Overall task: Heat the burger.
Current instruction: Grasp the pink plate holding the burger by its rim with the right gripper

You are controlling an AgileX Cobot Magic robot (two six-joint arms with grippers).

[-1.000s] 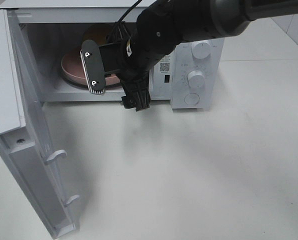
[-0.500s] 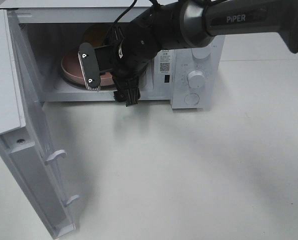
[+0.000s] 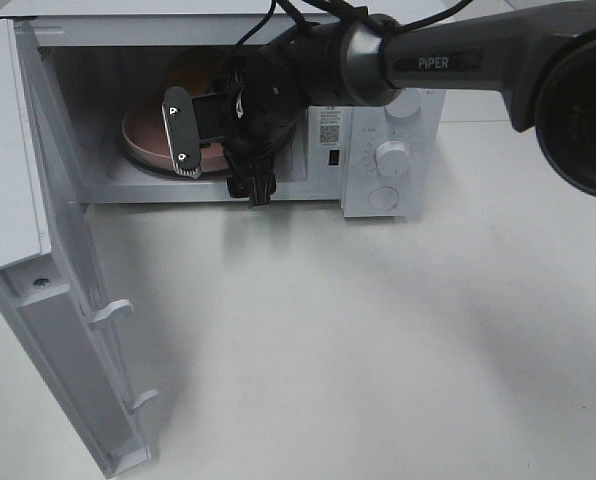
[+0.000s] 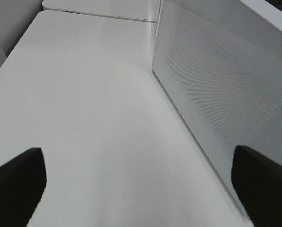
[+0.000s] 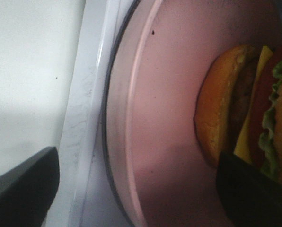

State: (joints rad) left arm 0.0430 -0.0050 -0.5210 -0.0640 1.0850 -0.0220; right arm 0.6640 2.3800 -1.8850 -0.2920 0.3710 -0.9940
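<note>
The burger [image 5: 245, 109] lies on a pink plate [image 5: 164, 118] inside the open microwave [image 3: 398, 80]. In the high view only its brown bun [image 3: 190, 68] shows behind my right arm. My right gripper [image 5: 138, 189] reaches into the oven cavity and is open. One of its fingers [image 5: 22, 184] is at the plate's outer rim, the other close by the burger. In the high view one black finger [image 3: 180, 135] stands over the plate [image 3: 143, 140]. My left gripper [image 4: 141, 189] is open over bare table and holds nothing.
The microwave door [image 3: 68, 330] swings out wide toward the front left. Its control panel with knobs [image 3: 391, 155] is on the right. A perforated white wall [image 4: 216, 90] stands beside my left gripper. White table [image 3: 378, 350] spreads in front.
My right arm has pushed deeper into the microwave and dropped lower, carrying the gripper a little left over the plate. The burger and plate have not moved.
</note>
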